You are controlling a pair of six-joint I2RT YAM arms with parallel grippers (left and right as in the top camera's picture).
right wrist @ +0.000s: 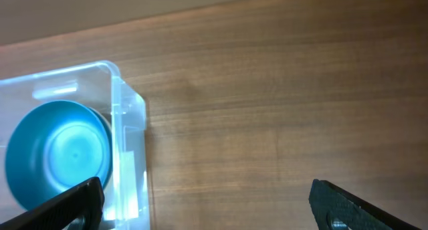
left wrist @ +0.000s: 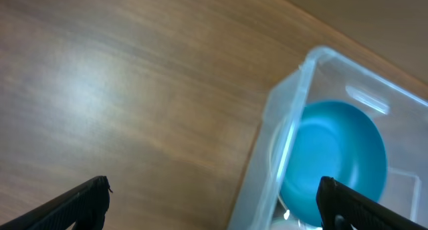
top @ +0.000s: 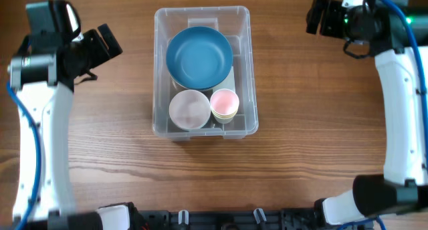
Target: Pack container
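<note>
We find the container point(top: 242, 26) standing at the middle of the counter point(top: 301, 123), between the two arms, its long side running away from the robot. Inside it we note three items: a blue bowl point(top: 198, 56) filling the far half, and in the near half a pale bowl point(top: 189, 108) with a pink cup point(top: 225, 103) just beside it on the right. The cup may be a nested stack, though we cannot confirm this. No lid is visible, and the overhead view shows no further item lying outside the container. The left end effector point(top: 100, 44) hangs to the left of the container's far half, apart from it, fingers spread wide. The right end effector point(top: 319, 17) stands off the far right corner, likewise spread. Both wrist views show nothing held between the fingers. Our judgement: the packing appears complete or very nearly so — what is left, if anything, is for the arms to retire.
</note>
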